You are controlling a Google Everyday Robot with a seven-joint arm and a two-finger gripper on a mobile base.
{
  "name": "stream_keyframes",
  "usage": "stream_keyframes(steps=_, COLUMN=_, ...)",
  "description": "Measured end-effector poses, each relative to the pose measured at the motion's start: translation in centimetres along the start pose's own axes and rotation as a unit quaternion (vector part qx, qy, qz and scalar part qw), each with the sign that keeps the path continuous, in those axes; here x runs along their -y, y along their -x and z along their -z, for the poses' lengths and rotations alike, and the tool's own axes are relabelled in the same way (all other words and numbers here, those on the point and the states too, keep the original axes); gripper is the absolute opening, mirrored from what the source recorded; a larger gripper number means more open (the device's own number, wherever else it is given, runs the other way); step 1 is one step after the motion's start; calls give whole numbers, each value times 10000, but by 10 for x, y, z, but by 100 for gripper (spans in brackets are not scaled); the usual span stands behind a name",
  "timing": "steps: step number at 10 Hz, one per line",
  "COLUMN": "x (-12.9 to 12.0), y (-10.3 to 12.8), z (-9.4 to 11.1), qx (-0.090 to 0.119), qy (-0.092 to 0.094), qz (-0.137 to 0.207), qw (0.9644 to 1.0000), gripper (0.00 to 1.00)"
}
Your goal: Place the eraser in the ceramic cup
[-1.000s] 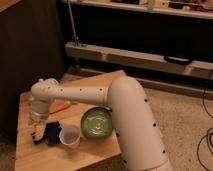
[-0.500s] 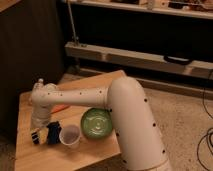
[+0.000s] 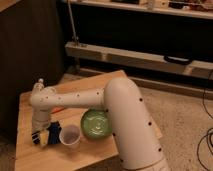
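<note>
The dark-blue eraser [image 3: 53, 126] lies on the wooden table [image 3: 30, 155], just left of the ceramic cup [image 3: 70, 136]. The cup is small, pale and upright, and it looks empty. My gripper [image 3: 42, 135] points down at the left part of the table, right at the eraser's left end and a little left of the cup. It hides part of the eraser. I cannot make out whether it holds the eraser.
A green bowl [image 3: 96, 124] stands right of the cup, partly under my white arm [image 3: 125, 115]. An orange carrot [image 3: 59, 109] shows behind the eraser. A clear bottle [image 3: 39, 85] stands at the back left, behind my wrist. Shelving runs along the back.
My wrist has dipped slightly lower over the eraser. The cup, bowl and carrot have not moved.
</note>
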Motion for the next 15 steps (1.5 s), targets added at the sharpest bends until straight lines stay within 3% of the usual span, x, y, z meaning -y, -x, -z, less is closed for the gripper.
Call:
stream_keyframes(steps=4, x=1, y=-3, z=-13, qx=195, qy=51, qz=-23, qw=9998, gripper=27)
stream_keyframes(steps=5, x=2, y=-3, z=-14, qx=227, qy=81, qz=-47, qw=9997, gripper=12)
stream_keyframes(steps=7, x=3, y=1, z=-13, qx=274, qy=94, qz=-11, qw=9996, gripper=1)
stream_keyframes(steps=8, x=5, y=7, z=-9, qx=305, qy=63, qz=26, qw=9995, gripper=0)
stream_keyframes(steps=12, x=25, y=62, z=63, qx=606, qy=-348, qz=263, qw=9972, gripper=0)
stream_keyframes(steps=14, x=29, y=73, z=106, qx=755, qy=-683, qz=94, qw=9948, gripper=0)
stream_keyframes(steps=15, x=26, y=67, z=130, qx=960, qy=-957, qz=-132, qw=9907, gripper=0)
